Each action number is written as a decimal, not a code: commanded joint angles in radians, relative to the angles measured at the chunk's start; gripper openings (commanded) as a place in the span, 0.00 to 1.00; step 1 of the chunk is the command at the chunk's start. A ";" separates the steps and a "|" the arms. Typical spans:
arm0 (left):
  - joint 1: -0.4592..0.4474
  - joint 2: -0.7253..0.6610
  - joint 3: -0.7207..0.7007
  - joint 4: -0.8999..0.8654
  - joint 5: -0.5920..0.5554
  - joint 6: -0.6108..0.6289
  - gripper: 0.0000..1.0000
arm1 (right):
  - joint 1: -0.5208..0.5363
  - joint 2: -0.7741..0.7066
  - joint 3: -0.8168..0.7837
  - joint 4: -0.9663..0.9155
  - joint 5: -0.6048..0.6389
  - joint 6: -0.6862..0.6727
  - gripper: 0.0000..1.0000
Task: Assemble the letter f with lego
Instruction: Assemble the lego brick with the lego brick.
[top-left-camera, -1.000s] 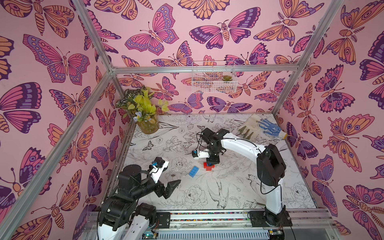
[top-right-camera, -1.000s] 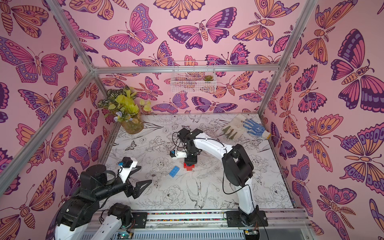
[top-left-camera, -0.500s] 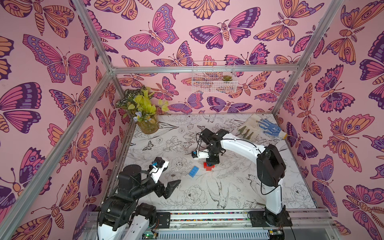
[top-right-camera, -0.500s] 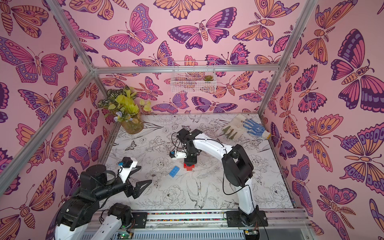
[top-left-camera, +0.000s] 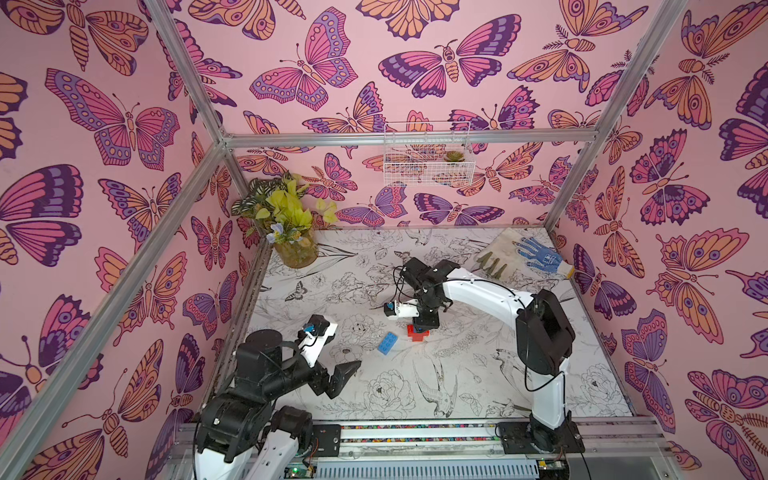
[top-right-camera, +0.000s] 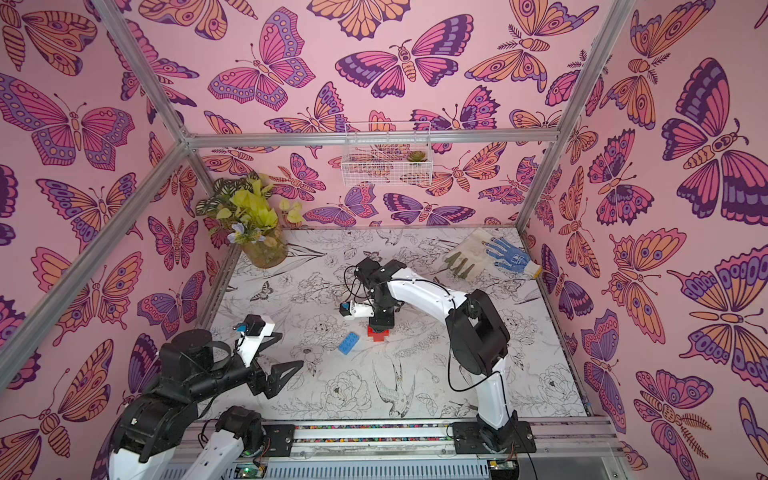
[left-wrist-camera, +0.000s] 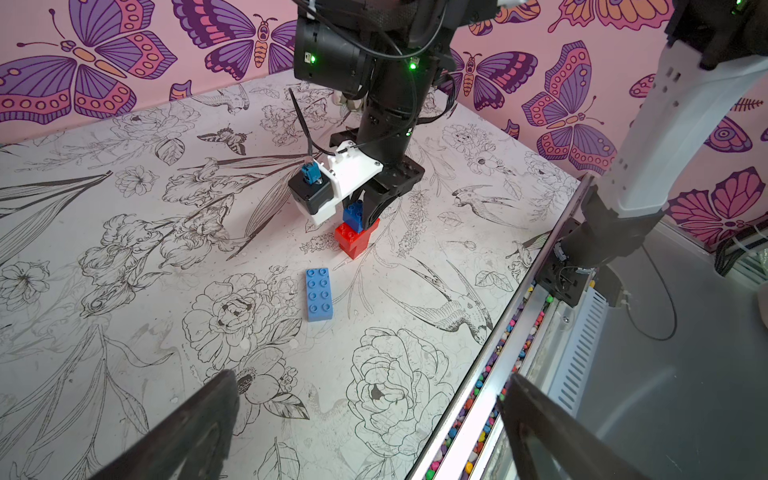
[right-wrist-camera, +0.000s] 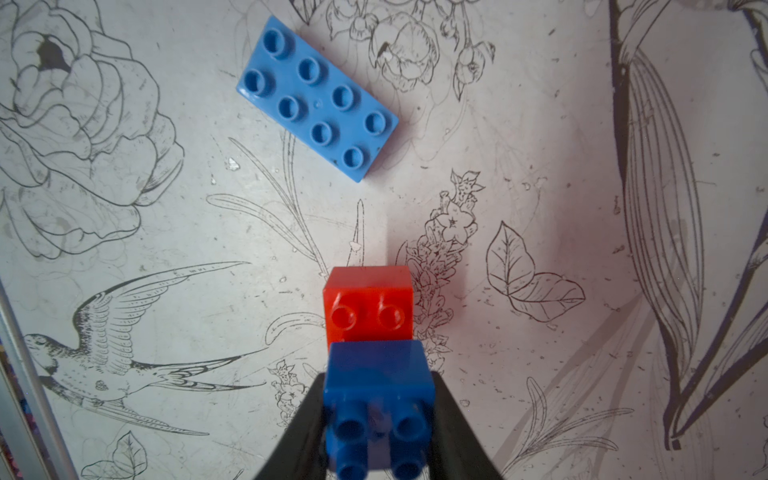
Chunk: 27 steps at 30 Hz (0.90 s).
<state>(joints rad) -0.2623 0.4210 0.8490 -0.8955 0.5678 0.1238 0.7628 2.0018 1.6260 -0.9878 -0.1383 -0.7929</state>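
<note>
Short blue brick (left-wrist-camera: 352, 214) sits atop the red bricks (left-wrist-camera: 353, 241) mid-table (top-left-camera: 457, 374), pinched by the right gripper (right-wrist-camera: 377, 378) – long blue brick (left-wrist-camera: 319, 294) lies flat just beside, untouched – left gripper (left-wrist-camera: 365, 376) hangs wide open, well apart

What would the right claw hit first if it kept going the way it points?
The right gripper points down, shut on the dark blue brick. Straight on, it would meet the red bricks right beneath; the blue one seems to touch them.
</note>
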 joint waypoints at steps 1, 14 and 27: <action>-0.006 0.002 0.025 -0.038 -0.006 0.019 1.00 | -0.005 0.094 -0.039 -0.051 0.101 -0.009 0.34; -0.006 0.005 0.027 -0.041 0.006 0.024 1.00 | -0.003 0.116 -0.030 -0.039 0.160 -0.037 0.36; -0.006 0.000 0.027 -0.043 0.005 0.024 1.00 | -0.003 0.144 -0.025 -0.011 0.180 -0.095 0.38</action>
<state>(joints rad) -0.2623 0.4210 0.8619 -0.9176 0.5682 0.1310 0.7738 2.0472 1.6455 -0.9997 -0.0689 -0.8639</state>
